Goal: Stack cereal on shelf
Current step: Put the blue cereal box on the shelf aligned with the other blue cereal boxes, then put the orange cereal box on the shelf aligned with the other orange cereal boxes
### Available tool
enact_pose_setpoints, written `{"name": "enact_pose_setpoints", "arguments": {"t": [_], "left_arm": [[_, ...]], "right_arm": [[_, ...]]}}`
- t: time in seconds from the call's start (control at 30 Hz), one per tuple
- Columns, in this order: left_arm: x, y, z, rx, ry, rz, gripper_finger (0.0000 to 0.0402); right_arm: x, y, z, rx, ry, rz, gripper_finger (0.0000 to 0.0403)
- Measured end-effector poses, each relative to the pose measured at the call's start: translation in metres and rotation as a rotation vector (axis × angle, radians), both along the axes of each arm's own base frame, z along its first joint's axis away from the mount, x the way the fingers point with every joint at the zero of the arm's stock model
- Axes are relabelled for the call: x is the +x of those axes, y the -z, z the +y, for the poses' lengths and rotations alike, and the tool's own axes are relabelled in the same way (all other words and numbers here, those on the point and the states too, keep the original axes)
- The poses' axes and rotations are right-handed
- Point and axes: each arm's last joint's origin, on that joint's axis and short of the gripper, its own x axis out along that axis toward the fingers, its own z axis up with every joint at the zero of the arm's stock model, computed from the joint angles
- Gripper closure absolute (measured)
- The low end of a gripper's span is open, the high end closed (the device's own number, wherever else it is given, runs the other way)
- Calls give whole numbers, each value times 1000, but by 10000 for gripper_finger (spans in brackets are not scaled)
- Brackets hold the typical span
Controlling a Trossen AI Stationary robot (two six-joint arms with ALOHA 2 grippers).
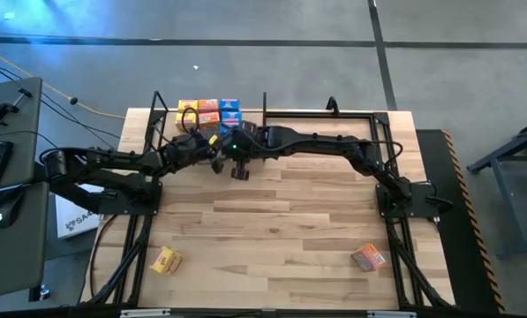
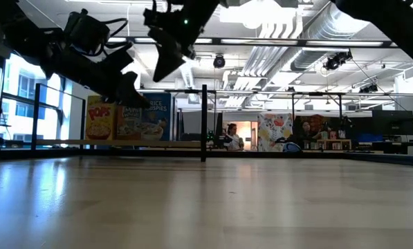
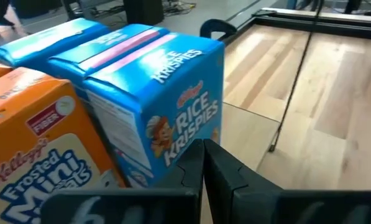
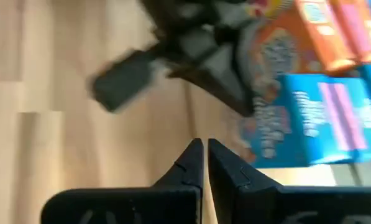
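Several cereal boxes [image 1: 208, 115], yellow, orange and blue, stand close together on the shelf [image 2: 123, 144] at the table's far left. In the left wrist view, a blue Rice Krispies box [image 3: 173, 93] stands beside an orange Frosted Mini box [image 3: 30, 143]. My left gripper [image 3: 204, 158] [image 2: 138, 97] is shut, right in front of the blue box's lower face. My right gripper [image 4: 204, 155] [image 2: 161, 69] is shut too. It hangs in the air just to the right of the left one and points down toward it and the boxes [image 4: 322, 118]. My left gripper's shut fingertips [image 3: 201, 152] stand at the lower front face of the blue Rice Krispies box [image 3: 185, 134], coming at it from the table's near side. I cannot tell whether they touch it.
One yellow box [image 1: 165, 260] lies near the table's near left corner, and an orange one [image 1: 368, 257] lies near the near right corner. Thin black shelf posts [image 2: 204, 121] [image 3: 291, 93] stand beside the boxes. People show in the room behind the table [image 2: 230, 135].
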Motion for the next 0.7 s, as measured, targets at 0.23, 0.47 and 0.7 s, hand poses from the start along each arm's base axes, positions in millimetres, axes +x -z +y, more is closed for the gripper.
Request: {"name": "enact_pose_setpoints", "arguments": {"t": [0.23, 0.47, 0.7], "left_arm": [[-1, -3, -1, 11, 22, -4, 401], [-3, -8, -4, -3, 66, -36, 401], [-4, -9, -5, -14, 92, -48, 401]], "right_arm": [[11, 44, 30, 79, -53, -69, 403], [-25, 65, 60, 178, 40, -207, 403], [-103, 53, 103, 250, 220, -304, 403]]}}
